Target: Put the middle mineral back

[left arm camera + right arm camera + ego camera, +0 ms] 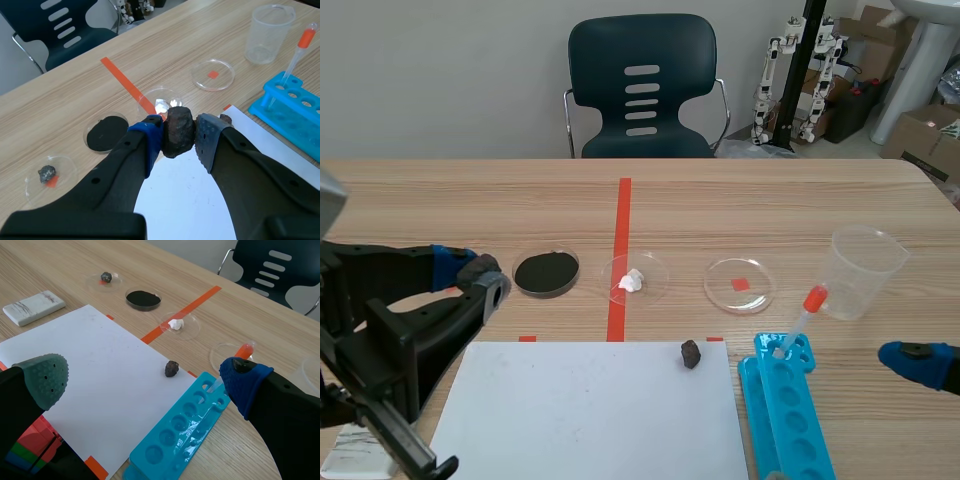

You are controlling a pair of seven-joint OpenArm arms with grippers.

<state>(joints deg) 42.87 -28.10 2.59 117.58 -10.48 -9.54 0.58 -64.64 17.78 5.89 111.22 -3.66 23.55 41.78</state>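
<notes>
Left gripper (179, 133) pinches a dark brown mineral (178, 131) between its pads, above the table near the far left corner of the white sheet (580, 420), beside the black-powder dish (546, 272). Right gripper (144, 381), jaws spread wide, hangs near the table's right edge to the right of the blue rack (180, 435).

Left end effector (179, 134) clamped, right end effector (145, 380) spread.

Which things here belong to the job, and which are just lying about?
Job: left gripper, shut on the dark mineral; empty petri dish, possibly its place.
Lying about: plastic cup, dropper, blue tube rack, white paper, small rock, black-powder dish.
</notes>
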